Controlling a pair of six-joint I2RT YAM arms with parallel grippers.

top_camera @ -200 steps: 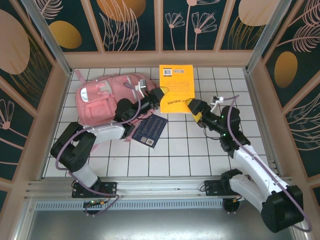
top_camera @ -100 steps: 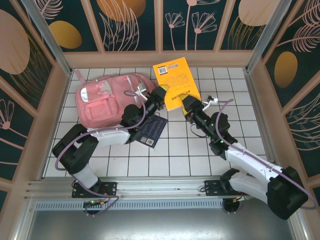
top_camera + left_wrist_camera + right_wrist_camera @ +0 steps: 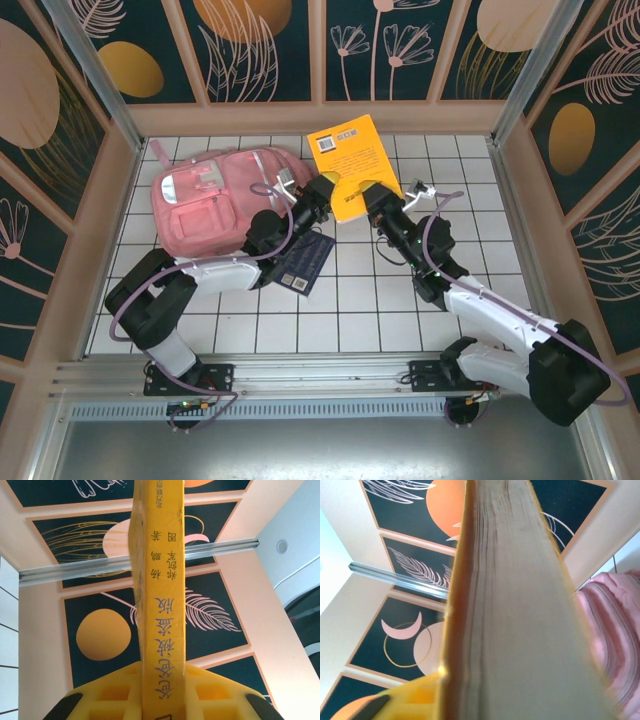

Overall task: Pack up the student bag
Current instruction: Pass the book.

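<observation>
Whereas the right jaws stood wide apart beside the yellow book (image 3: 352, 165) a second ago, they are now closing on its page edge (image 3: 520, 605). Left jaws unchanged: clamped on the spine (image 3: 160, 605). The book has turned from square to skewed, held by the left arm over the far centre of the table (image 3: 400, 310). Student bag (image 3: 210, 205) lies flat at far left, just beside the book, unmoved. Dark booklet (image 3: 303, 260) remains nearer the arms. Judgement: two-armed hold not yet secured; closing the right jaws fully comes next. Whether the bag's mouth is open cannot be told.
</observation>
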